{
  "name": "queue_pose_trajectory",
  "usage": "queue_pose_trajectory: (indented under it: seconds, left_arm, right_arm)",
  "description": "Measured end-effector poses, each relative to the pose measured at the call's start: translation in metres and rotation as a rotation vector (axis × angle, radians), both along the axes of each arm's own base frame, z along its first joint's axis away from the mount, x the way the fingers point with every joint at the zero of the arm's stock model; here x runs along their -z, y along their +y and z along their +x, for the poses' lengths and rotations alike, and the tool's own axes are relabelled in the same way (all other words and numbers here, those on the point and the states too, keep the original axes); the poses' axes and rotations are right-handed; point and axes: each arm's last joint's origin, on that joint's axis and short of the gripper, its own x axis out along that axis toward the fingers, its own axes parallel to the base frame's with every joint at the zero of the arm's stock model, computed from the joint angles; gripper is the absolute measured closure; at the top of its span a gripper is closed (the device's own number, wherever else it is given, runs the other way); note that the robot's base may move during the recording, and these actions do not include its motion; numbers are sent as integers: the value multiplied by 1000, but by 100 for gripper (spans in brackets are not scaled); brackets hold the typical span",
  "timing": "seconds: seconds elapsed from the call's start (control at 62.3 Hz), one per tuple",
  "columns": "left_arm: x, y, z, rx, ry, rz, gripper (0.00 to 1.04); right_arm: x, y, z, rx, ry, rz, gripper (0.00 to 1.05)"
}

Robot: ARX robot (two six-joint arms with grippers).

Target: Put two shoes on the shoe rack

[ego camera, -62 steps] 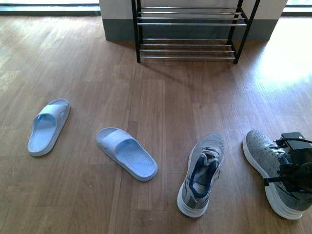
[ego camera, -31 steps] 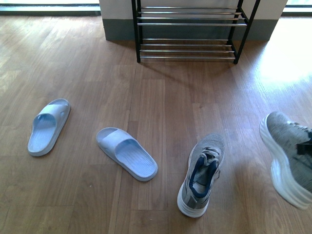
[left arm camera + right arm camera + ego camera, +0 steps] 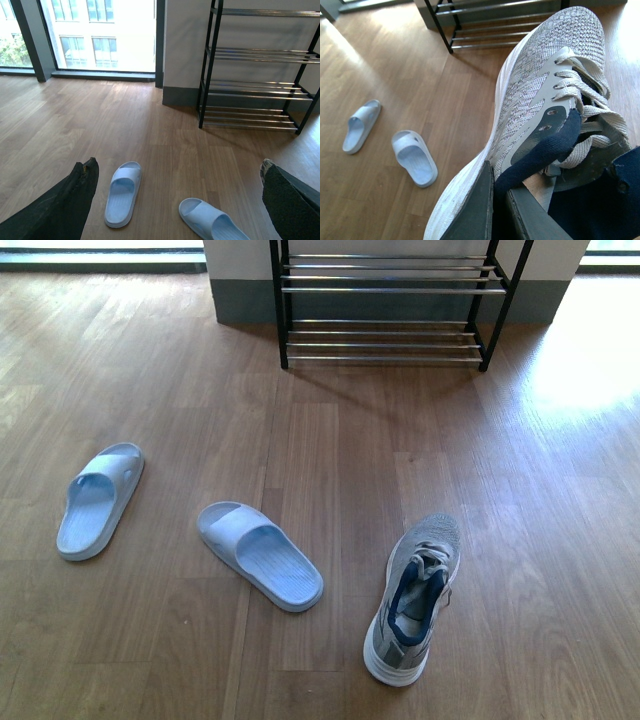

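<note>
Grey sneaker [image 3: 540, 90] — held aloft, pinched at its navy collar by right gripper [image 3: 499, 197], well apart from shoe rack [image 3: 385, 288]. Left gripper [image 3: 177, 165] wide, empty. Hazard: thin collar grip — shoe may swing, slip.

My front camera sits high on the body, looking down and forward over the wooden floor [image 3: 340, 460], with the shoe rack [image 3: 385, 310] at the far edge. My left wrist camera rides lower and looks more level across the floor to that rack and a window [image 3: 100, 35]. My right wrist camera is very close to a grey sneaker [image 3: 545, 85], which fills much of its frame. All three views share the pale blue slides [image 3: 260, 555] and the rack's lower bars.
</note>
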Motion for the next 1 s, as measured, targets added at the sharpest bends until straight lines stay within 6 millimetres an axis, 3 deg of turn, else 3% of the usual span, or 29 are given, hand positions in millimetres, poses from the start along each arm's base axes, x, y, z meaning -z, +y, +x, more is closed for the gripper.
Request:
queue_pose_trajectory:
  seconds: [0.096, 0.241, 0.995]
  left_arm:
    - [0, 0, 0, 0, 0, 0, 9]
    - [0, 0, 0, 0, 0, 0, 9]
    - [0, 0, 0, -2, 0, 0, 9]
  right_arm:
    - [-13, -3, -18, -2, -37, 21, 103]
    - [-16, -1, -40, -13, -82, 64, 103]
    - [-15, 0, -43, -10, -82, 91, 103]
